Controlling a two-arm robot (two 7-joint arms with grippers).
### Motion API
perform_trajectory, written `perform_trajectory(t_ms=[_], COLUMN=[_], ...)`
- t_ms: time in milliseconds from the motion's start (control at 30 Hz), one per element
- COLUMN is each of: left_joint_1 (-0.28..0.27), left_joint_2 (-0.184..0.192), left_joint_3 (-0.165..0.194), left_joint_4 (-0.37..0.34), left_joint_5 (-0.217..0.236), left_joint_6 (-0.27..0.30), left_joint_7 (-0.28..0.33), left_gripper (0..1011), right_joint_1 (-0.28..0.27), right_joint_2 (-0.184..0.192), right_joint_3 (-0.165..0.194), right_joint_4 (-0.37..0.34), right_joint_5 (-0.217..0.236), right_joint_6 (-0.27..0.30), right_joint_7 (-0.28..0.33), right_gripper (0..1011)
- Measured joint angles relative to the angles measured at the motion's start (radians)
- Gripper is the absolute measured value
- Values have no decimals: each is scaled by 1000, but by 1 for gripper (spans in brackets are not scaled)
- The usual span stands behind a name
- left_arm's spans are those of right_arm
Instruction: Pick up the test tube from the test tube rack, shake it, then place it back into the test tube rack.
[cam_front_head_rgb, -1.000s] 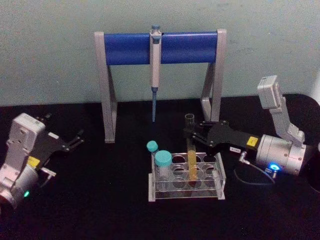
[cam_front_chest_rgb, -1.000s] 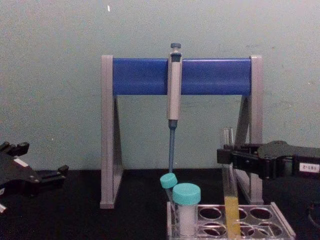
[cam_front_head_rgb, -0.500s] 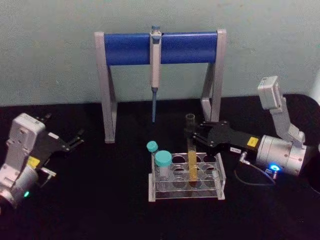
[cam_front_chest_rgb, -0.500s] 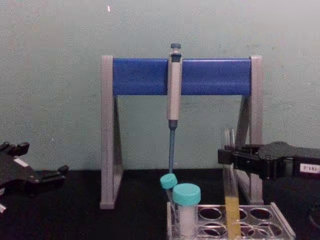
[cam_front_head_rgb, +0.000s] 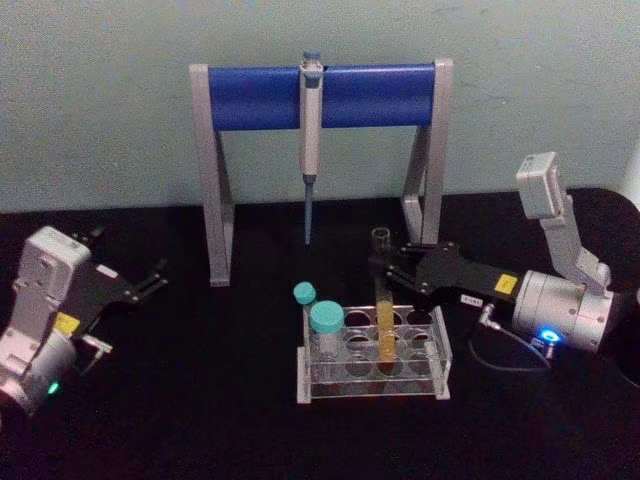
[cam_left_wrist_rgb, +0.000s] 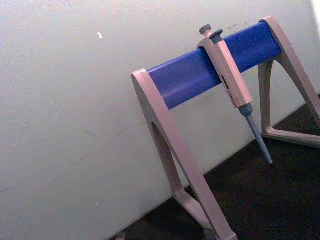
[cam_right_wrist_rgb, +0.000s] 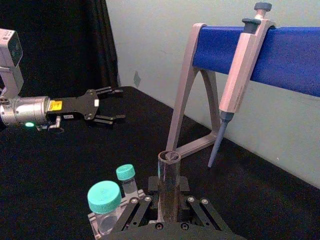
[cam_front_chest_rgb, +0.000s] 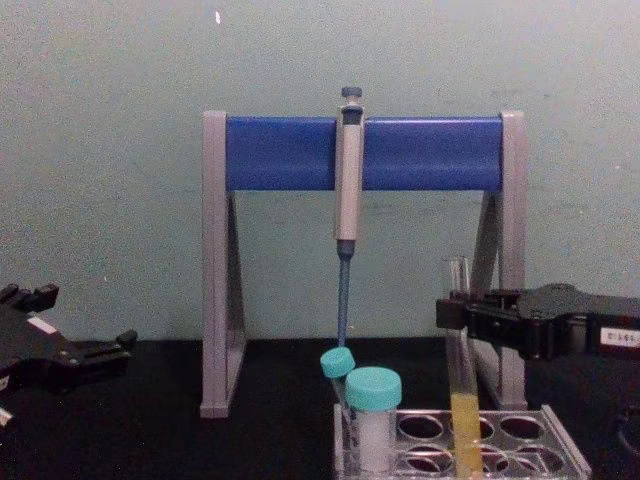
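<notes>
The test tube (cam_front_head_rgb: 384, 300) stands almost upright in a middle hole of the test tube rack (cam_front_head_rgb: 440, 350), yellow liquid in its lower part. My right gripper (cam_front_head_rgb: 384, 268) reaches in from the right and is shut on the tube's upper part, just below its open mouth. The chest view shows the test tube (cam_front_chest_rgb: 461, 390) rising from the test tube rack (cam_front_chest_rgb: 565, 455) with the right gripper (cam_front_chest_rgb: 455, 315) clamped on it. In the right wrist view the test tube (cam_right_wrist_rgb: 169, 180) sits between the right gripper's fingers (cam_right_wrist_rgb: 148, 200). My left gripper (cam_front_head_rgb: 150, 280) is parked open at the far left.
Two teal-capped vials (cam_front_head_rgb: 326, 320) stand in the rack's left end. Behind the rack rises a grey stand with a blue crossbar (cam_front_head_rgb: 370, 95), a pipette (cam_front_head_rgb: 310, 130) hanging from it. Black tabletop (cam_front_head_rgb: 200, 400) spreads in front and to the left.
</notes>
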Motion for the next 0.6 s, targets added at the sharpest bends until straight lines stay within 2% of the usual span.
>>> perform_trajectory(t_ms=[233,433,467,500,600], left_joint_1=[0,0,0,0,0], left_joint_2=[0,0,0,0,0], left_joint_3=[0,0,0,0,0], left_joint_4=[0,0,0,0,0], left_joint_5=[0,0,0,0,0], left_joint_6=[0,0,0,0,0], left_joint_7=[0,0,0,0,0], left_gripper=[1001,1001,1001,1001,1001], right_joint_1=[0,-1,-1,-1,0], right_joint_2=[0,0,0,0,0], right_joint_3=[0,-1,-1,-1,0], right_joint_4=[0,0,0,0,0], right_joint_5=[-3,-3,-3,-3,-3], right_joint_6=[3,2,2,2,2], right_joint_7=[0,0,0,0,0], right_gripper=[248,413,483,483,604])
